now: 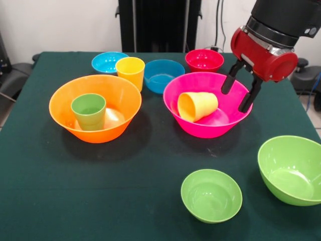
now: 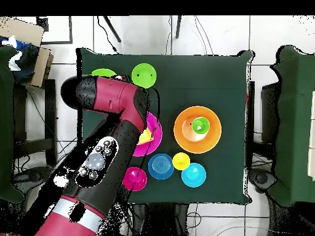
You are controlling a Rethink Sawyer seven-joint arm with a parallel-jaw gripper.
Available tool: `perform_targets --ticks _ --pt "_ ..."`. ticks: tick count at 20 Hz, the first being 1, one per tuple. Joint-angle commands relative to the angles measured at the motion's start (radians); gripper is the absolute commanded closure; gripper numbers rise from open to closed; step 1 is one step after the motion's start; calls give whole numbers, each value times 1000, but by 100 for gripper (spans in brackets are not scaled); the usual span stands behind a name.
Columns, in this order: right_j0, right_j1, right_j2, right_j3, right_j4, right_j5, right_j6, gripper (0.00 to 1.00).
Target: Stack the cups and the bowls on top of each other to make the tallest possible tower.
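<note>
Nearest the camera sits the small green bowl (image 1: 211,195). Back at the gripper (image 1: 238,93), fingers spread and empty, hanging over the pink bowl's (image 1: 200,125) rim; an orange-yellow cup (image 1: 197,106) lies tipped inside. Behind: a red bowl (image 1: 204,60), two blue bowls (image 1: 163,75) (image 1: 108,62), a yellow cup (image 1: 130,72). One green cup (image 1: 89,111) stands in the orange bowl (image 1: 65,108). Large green bowl (image 1: 291,169) apart. Seven bowls, three cups.

Front view oblique, overhead straight down; table (image 1: 150,201) shared
</note>
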Motion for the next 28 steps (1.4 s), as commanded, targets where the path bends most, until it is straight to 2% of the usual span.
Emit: perform_targets --ticks 1,9,16,28 --pt "6 16 69 -11 17 65 213 0" --pt "5 10 74 6 22 46 203 0" --pt "4 59 51 -39 40 34 234 0" --pt "14 103 31 -50 59 3 237 0"
